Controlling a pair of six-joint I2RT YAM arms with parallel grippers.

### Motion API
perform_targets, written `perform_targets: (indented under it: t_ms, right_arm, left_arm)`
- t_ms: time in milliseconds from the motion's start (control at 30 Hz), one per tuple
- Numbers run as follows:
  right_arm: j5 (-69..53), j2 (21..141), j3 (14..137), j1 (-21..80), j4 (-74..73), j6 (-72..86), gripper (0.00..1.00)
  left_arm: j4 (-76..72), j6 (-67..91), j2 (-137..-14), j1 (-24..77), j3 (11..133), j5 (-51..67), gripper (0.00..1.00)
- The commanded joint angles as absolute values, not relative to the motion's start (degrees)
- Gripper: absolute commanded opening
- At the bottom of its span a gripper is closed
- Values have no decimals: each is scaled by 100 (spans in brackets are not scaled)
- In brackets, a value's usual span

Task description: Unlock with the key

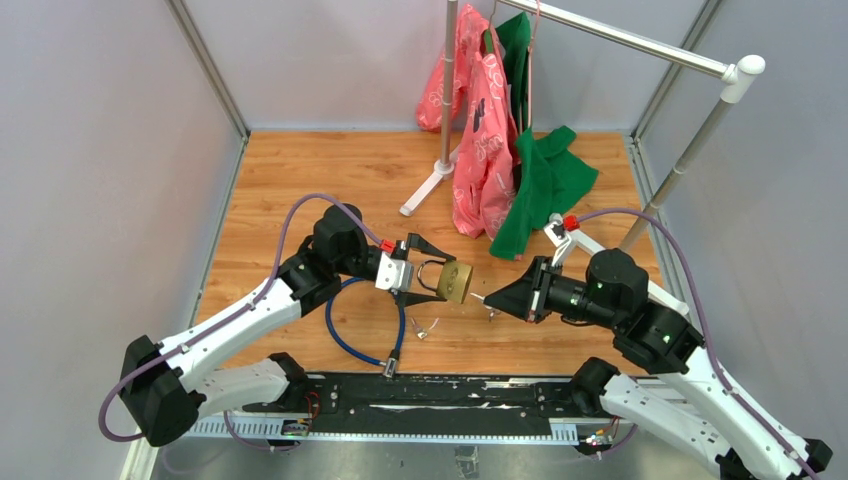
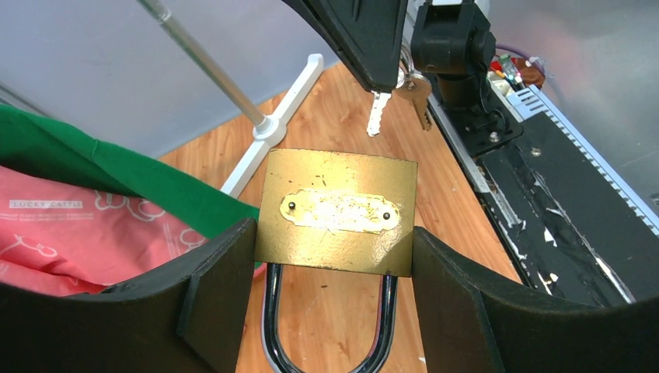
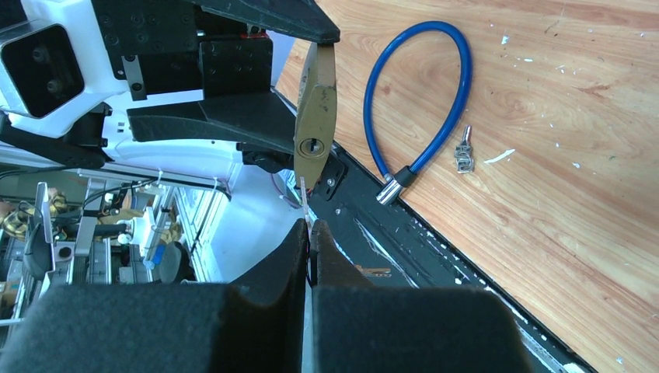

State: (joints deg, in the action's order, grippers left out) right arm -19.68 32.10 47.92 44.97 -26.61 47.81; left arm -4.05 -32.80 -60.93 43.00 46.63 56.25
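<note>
My left gripper is shut on a brass padlock, held above the wooden table. In the left wrist view its two fingers press the padlock's sides, and the black shackle hangs toward the wrist. My right gripper is shut on the key, whose blade points at the padlock. In the right wrist view the thin key blade sticks out of the closed right gripper, its tip a short way below the keyhole and apart from it.
A blue cable lock lies on the table under the left arm, with small loose keys beside it. A clothes rack with pink and green bags stands at the back. A second key dangles from the held key's ring.
</note>
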Motion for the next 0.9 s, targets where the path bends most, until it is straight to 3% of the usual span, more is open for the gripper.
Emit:
perform_targets:
  t_ms: [0, 867]
  right_arm:
    - [-1868, 3269, 4772, 4438, -2743, 4688, 0]
    - [-1723, 3390, 4676, 4433, -2333, 4676, 0]
  left_arm:
    - [-945, -3325, -5983, 4351, 4974, 5656, 0]
    - [-942, -3252, -5943, 4358, 4909, 5728, 0]
